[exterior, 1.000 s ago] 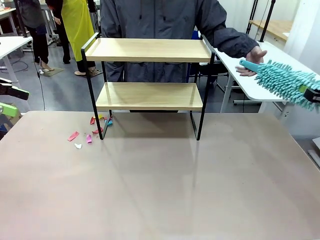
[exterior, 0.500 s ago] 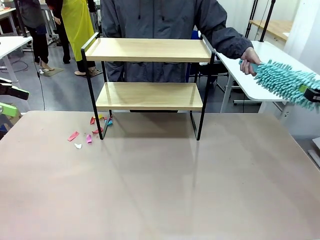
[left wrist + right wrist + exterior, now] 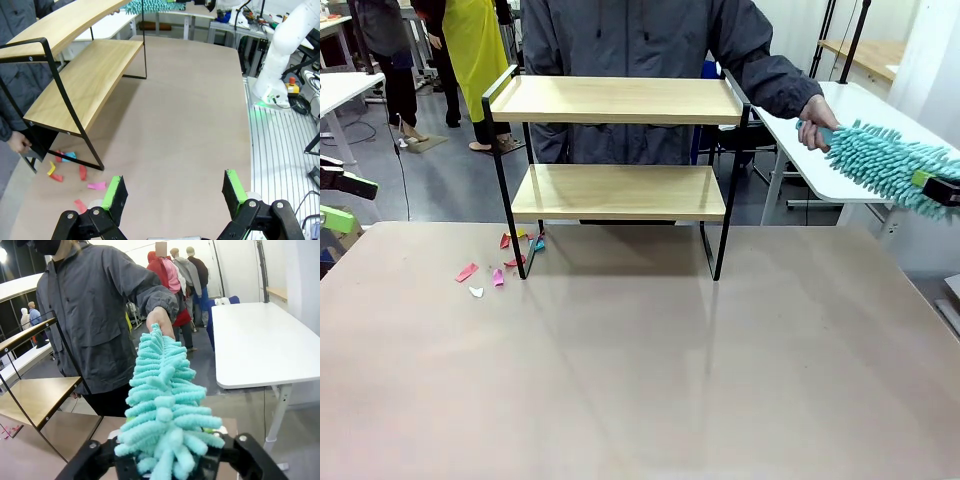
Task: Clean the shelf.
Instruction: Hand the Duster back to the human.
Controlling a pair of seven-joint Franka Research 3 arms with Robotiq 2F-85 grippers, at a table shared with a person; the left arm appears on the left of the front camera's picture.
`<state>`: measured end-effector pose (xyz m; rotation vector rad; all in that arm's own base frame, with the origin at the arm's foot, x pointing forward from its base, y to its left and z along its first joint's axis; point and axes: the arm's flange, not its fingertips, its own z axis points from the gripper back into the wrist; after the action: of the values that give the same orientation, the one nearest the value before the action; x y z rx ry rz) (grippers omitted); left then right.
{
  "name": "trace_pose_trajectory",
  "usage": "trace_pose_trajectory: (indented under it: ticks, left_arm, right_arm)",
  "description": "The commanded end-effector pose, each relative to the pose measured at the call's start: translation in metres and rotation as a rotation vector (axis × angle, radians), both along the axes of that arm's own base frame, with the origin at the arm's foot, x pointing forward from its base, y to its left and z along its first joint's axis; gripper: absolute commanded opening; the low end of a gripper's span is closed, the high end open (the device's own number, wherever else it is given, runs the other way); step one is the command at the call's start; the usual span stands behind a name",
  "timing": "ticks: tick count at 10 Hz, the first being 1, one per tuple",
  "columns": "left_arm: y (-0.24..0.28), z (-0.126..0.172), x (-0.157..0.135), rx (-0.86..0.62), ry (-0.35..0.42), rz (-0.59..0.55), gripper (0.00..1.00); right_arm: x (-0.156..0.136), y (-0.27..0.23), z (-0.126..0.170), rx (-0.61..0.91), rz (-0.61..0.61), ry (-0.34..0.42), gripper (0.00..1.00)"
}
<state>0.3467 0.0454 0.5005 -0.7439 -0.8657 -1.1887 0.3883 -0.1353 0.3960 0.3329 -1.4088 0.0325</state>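
Currently the shelf [image 3: 618,165] stands at the far side of the surface [image 3: 640,370], close in front of the person: two light wooden boards on a thin black metal frame, both boards bare. By its left legs, small scraps of coloured paper [image 3: 498,268] in pink, red, yellow, blue and white lie scattered on the surface, some just under the lower board. At the right edge of the front view, the right end effector [image 3: 942,190] is closed on one end of a teal chenille duster [image 3: 880,163], which reaches out level to the left, above a white table [image 3: 865,110] beyond the surface. The person's hand [image 3: 817,113] grips the duster's other end, so both have hold of it at once; the right wrist view shows the fluffy head [image 3: 162,405] rising from between the black fingers, with the person's hand [image 3: 160,320] at its tip. The left end effector [image 3: 175,192] hangs wide open and holds nothing, its green pads [image 3: 114,192] well apart above the bare surface, with the shelf [image 3: 75,80] and the scraps [image 3: 67,172] ahead and to its left in the wrist view. The person's other hand [image 3: 19,145] is low behind the shelf.
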Motion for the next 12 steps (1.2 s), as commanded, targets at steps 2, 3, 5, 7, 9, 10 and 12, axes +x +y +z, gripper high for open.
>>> trace_pose_trajectory:
  ticks: [2,3,5,7,9,10,12]
  left_arm:
    - [-0.002,0.002,0.001,-0.017,-0.013,0.011,1.0]
    - [-0.002,0.002,0.001,-0.017,-0.013,0.011,1.0]
    - [-0.002,0.002,0.001,-0.017,-0.013,0.011,1.0]
    - [-0.002,0.002,0.001,-0.017,-0.013,0.011,1.0]
    - [-0.002,0.002,0.001,-0.017,-0.013,0.011,1.0]
    - [-0.002,0.002,0.001,-0.017,-0.013,0.011,1.0]
    - [-0.002,0.002,0.001,-0.017,-0.013,0.011,1.0]
  right_arm:
    - [-0.001,-0.002,0.009,0.111,0.063,0.023,1.0]
    - [-0.003,-0.005,0.03,0.153,0.074,-0.008,1.0]
    - [-0.018,-0.023,0.088,0.28,0.077,-0.081,1.0]
    - [-0.032,-0.06,0.148,0.468,0.047,-0.176,1.0]
    - [-0.04,-0.1,0.175,0.616,0.006,-0.246,1.0]
    - [-0.045,-0.114,0.18,0.648,-0.01,-0.272,1.0]
    - [-0.044,-0.127,0.18,0.674,-0.017,-0.266,1.0]
